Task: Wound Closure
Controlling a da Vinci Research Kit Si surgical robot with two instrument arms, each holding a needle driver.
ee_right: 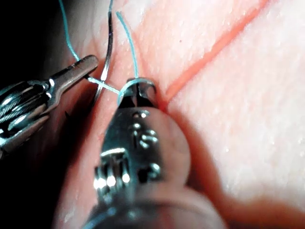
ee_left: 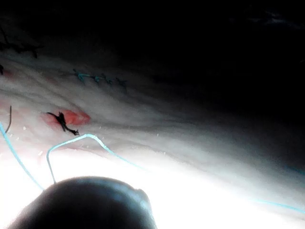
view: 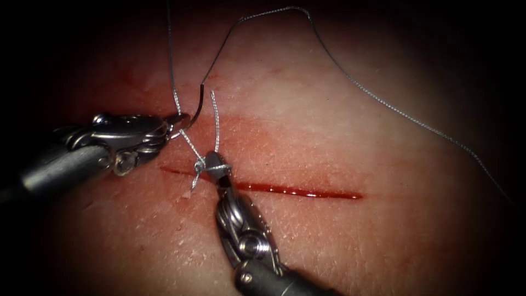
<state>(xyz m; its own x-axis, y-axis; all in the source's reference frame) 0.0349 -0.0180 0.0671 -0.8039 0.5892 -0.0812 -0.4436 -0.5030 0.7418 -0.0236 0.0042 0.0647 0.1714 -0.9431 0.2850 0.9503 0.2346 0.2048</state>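
Needle (view: 204,101) is above the cut (view: 301,191), near its left end, right by the left hand's tip. We see a dark curved sliver running from approx the left hand's tip up to the thread swage; can't tell if any part sits in the tissue. In the right wrist view the needle (ee_right: 108,52) runs just behind the left hand's tip, between the two thread strands.

Thread (view: 350,79) leaves the needle, arcs up and across to the right, well away from the tools. A second strand comes down from the top edge to the left hand (view: 178,120), which is clamped on it right at the tip. From there the strand goes down-right to a knot (view: 199,164) at the left end of the cut.

Right hand (view: 218,167) comes in from below, tip touching the knot, closed on the thread w/ a loop wrapped round its tip. A short free end (view: 215,118) stands up from it, just beside the needle.

Left hand (ee_right: 88,64) and right hand (ee_right: 137,98) sit close, linked by a taut strand.

Red fluid (view: 257,145) stains the tissue above the cut.
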